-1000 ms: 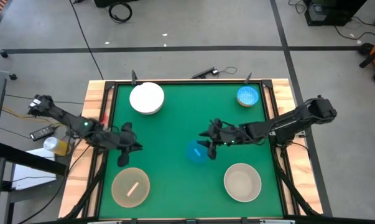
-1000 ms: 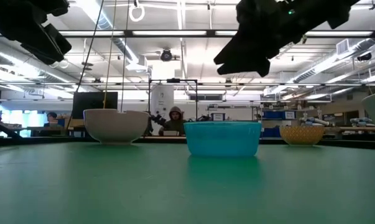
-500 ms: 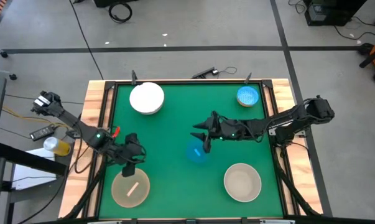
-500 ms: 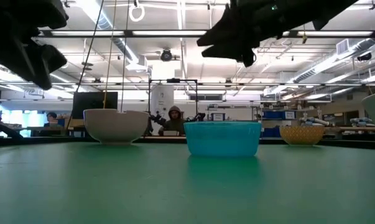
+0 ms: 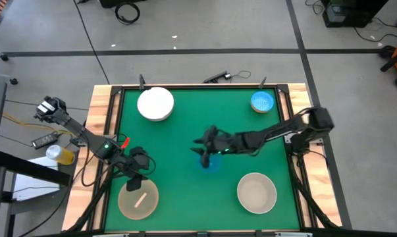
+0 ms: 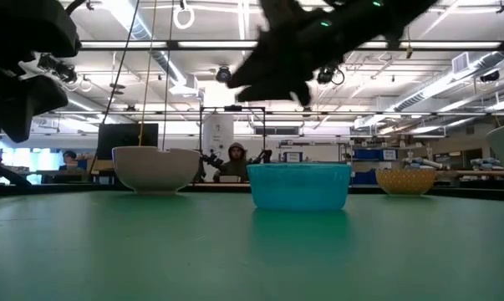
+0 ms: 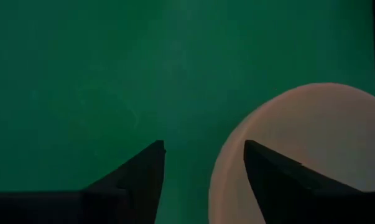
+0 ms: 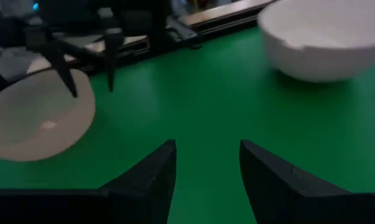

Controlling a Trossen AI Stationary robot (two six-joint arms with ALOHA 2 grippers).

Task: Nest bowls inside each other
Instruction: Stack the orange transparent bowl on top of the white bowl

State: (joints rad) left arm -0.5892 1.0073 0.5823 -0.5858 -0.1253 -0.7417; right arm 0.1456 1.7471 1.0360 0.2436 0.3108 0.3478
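Five bowls rest on their bases on the green table. The white bowl sits far left and a blue bowl far right. A second blue bowl is in the middle. One tan bowl sits near left and another tan bowl near right. My left gripper is open over the near-left tan bowl's far rim. One finger stands over the bowl's inside and the other outside; I see no touch. My right gripper is open and hangs above the middle blue bowl, well clear of it.
A raised black frame runs around the green surface. The green surface between the white bowl and the middle blue bowl is bare. In the low view a person shows in the room beyond the far edge.
My left gripper has dropped toward the near edge, tipped more steeply downward and opened over the near-left tan bowl's far rim. My right gripper has travelled toward the table's left edge, from beside the middle blue bowl to above it, staying open. No bowl has moved.
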